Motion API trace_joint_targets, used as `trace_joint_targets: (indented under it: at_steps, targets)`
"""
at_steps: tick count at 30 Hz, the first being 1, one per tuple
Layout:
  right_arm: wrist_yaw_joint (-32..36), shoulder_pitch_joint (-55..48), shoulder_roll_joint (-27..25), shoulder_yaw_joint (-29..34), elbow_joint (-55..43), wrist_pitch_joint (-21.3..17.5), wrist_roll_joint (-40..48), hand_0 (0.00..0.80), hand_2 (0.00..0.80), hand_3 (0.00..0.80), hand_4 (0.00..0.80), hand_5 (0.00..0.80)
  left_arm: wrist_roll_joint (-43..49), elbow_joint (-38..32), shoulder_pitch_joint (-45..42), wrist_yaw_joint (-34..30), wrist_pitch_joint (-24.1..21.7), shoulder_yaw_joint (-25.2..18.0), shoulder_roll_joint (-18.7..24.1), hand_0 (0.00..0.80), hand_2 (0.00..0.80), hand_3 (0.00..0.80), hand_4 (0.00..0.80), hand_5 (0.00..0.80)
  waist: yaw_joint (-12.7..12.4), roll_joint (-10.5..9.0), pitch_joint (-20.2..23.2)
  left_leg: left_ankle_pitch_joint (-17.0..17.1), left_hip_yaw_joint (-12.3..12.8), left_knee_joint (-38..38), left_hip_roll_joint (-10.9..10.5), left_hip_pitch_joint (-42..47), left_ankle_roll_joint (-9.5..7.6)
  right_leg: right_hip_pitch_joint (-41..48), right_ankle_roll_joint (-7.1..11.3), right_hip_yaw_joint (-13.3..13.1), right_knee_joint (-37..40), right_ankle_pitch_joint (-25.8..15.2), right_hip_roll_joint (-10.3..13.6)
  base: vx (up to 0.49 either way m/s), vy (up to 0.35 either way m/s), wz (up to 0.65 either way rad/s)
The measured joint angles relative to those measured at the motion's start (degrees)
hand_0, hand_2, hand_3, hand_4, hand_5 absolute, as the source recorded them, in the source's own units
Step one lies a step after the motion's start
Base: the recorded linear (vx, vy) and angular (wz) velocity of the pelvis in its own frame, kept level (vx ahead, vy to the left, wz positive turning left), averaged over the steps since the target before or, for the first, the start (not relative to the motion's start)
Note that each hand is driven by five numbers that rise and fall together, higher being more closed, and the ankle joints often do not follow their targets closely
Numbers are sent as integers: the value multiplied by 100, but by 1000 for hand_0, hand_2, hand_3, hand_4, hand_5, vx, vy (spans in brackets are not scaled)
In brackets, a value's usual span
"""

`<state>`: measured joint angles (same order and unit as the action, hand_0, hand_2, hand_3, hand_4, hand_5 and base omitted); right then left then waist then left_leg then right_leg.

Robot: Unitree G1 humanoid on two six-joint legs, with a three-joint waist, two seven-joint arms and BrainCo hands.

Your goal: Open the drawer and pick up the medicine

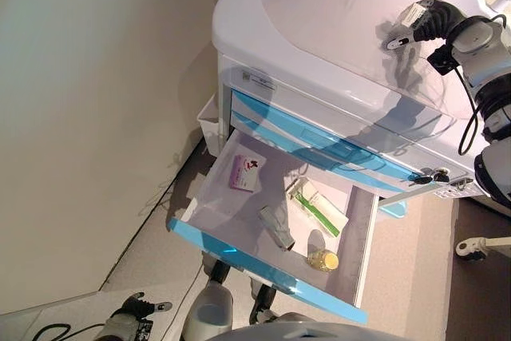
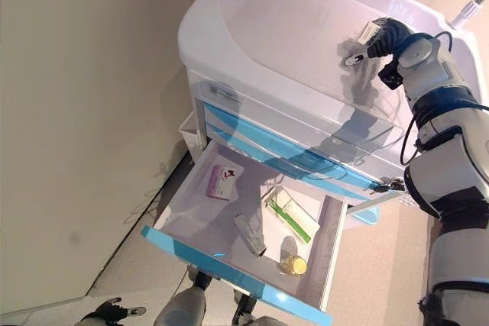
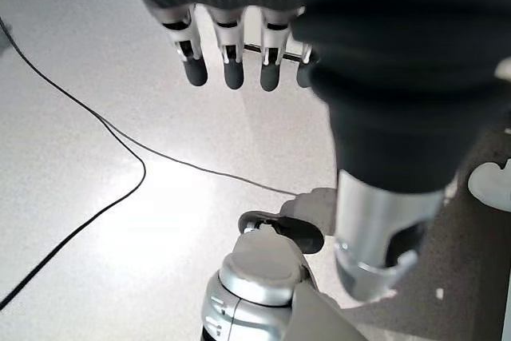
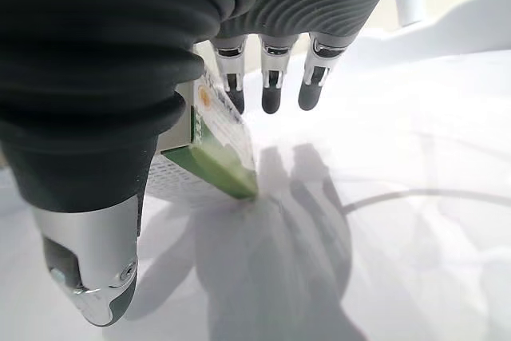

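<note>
The blue-fronted drawer [image 1: 263, 266] of the white cart [image 1: 319, 13] stands pulled open. My right hand [image 1: 431, 21] is over the cart's top and is open around a white and green medicine box [image 4: 211, 137], which also shows in the left eye view [image 1: 413, 13]. The box is tilted, its lower corner close to the top surface. In the drawer lie a pink box [image 1: 246, 172], a green and white pack [image 1: 317, 205], a grey tube [image 1: 275, 227] and a small yellow bottle [image 1: 323, 259]. My left hand [image 3: 231, 53] hangs low by the floor, fingers relaxed, holding nothing.
The cart stands close to a beige wall [image 1: 96, 117] on its left. More blue drawers [image 1: 319, 137] above the open one are shut. A small white bin [image 1: 209, 121] hangs on the cart's side. A black cable [image 3: 96, 205] lies on the floor.
</note>
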<state>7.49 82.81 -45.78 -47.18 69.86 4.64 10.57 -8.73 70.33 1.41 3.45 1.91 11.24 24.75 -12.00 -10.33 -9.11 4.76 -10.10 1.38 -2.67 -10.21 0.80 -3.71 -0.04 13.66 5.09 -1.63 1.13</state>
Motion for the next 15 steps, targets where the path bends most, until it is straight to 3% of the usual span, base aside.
trace_joint_targets:
  at_steps: [7,15]
  targets:
    - [-647,-42,-204,629,-241,-101,-120,0,0,0,0,0,23,-2,0,73,2,-20,-10,0,0,0,0,0,17,72,-51,0,63,32,1,113,-1,68,3,-56,0,-3,7,2,16,-4]
    - [-1198,-123,-633,707,-802,-319,-372,0,0,0,0,0,70,-55,-20,245,-4,-28,-25,0,0,0,0,0,39,82,-57,14,190,145,23,338,-22,190,10,-98,1,-6,15,-2,4,-8]
